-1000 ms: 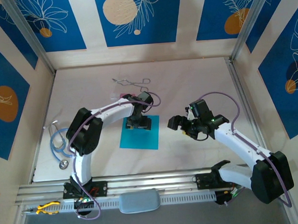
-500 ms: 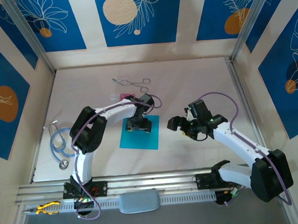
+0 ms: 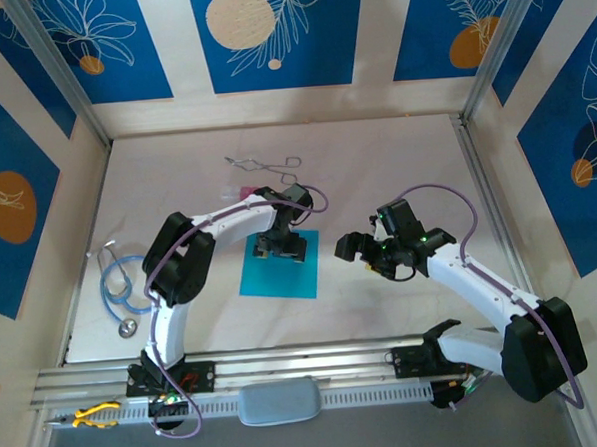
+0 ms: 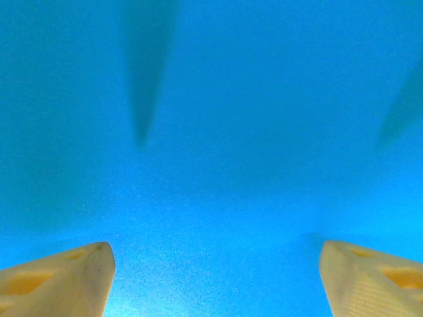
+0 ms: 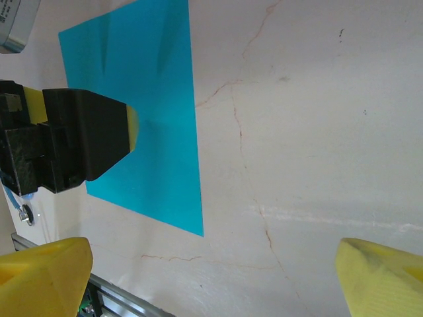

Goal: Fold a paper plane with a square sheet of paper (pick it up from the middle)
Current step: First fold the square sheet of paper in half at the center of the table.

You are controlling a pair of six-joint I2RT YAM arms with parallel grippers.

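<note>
The square sheet of paper lies flat and unfolded on the table, plain cyan-blue. No paper plane is in view. My left gripper points down over the sheet's middle, open. Its cream fingertips stand wide apart close above the blue surface, with nothing between them. In the right wrist view the sheet appears with the left gripper's black finger low on it. My right gripper hovers to the right of the sheet, open, over bare table.
Metal forceps lie at the back and a small pink block behind the left arm. A blue stethoscope sits at the left edge. A yellow-handled tool rests by the front rail.
Left gripper shifted slightly lower over the sheet. Right gripper has hardly moved. The paper has not moved.
</note>
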